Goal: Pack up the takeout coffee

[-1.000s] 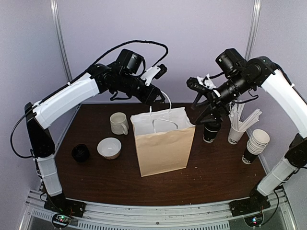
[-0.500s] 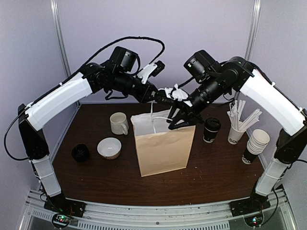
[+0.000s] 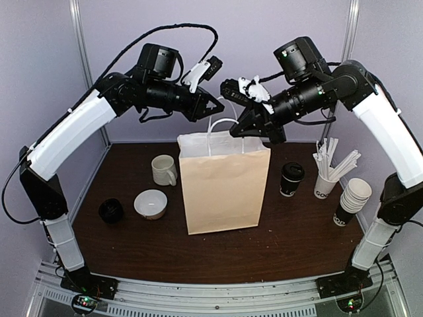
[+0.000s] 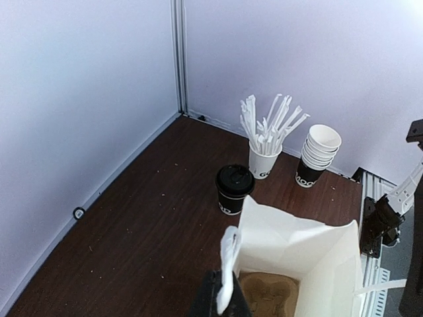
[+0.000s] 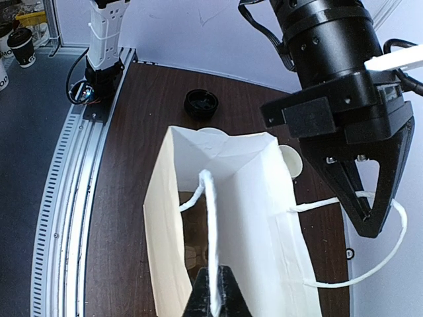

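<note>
The bottom edge of each wrist view cuts off the fingers [image 4: 203, 304] and the paper bag [image 4: 297, 247].

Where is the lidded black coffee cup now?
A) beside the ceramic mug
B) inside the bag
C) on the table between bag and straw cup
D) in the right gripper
C: the takeout coffee stands on the table between the paper bag and the cup of straws.

Bright, even light; sharp focus

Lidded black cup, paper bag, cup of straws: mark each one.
Lidded black cup [image 3: 291, 172]: top view, on its dome lid.
Paper bag [image 3: 225, 191]: top view, on its front face.
Cup of straws [image 4: 264, 165]: left wrist view, on the cup's side.
</note>
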`<action>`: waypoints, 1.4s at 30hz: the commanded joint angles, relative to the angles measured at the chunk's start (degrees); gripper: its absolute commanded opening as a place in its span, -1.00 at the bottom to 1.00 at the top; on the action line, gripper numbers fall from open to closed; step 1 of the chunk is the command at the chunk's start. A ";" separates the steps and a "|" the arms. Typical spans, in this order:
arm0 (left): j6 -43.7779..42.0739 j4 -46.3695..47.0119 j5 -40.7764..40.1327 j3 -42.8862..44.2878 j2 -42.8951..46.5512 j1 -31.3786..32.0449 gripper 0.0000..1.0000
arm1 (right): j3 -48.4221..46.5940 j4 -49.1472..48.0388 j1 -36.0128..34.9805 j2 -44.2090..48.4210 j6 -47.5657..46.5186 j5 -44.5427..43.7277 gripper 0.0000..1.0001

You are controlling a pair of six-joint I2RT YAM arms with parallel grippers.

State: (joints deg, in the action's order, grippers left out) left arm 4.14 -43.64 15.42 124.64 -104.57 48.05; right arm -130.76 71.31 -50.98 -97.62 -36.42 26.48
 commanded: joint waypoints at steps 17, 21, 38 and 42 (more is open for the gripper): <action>-0.83 2.68 -0.47 -2.33 0.08 0.02 -1.00 | 3.13 -1.27 0.00 0.22 -0.47 -2.30 -1.00; -1.27 2.68 -1.38 -3.22 0.03 0.02 -1.00 | 3.23 -1.42 0.09 -0.17 -0.58 -2.43 -1.00; -2.11 1.44 -3.43 -3.42 -0.75 -1.09 -0.66 | 3.13 -1.78 0.33 -1.95 -1.10 -2.81 -0.73; -0.73 -2.13 -10.49 -1.47 -1.65 -1.38 0.29 | 2.60 -0.50 1.24 -1.96 0.32 -1.71 0.37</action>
State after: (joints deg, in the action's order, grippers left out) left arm 2.61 -43.83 11.40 121.51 -104.71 47.48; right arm -127.87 70.76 -50.78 -99.57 -37.26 24.18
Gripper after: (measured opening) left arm 0.468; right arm 0.476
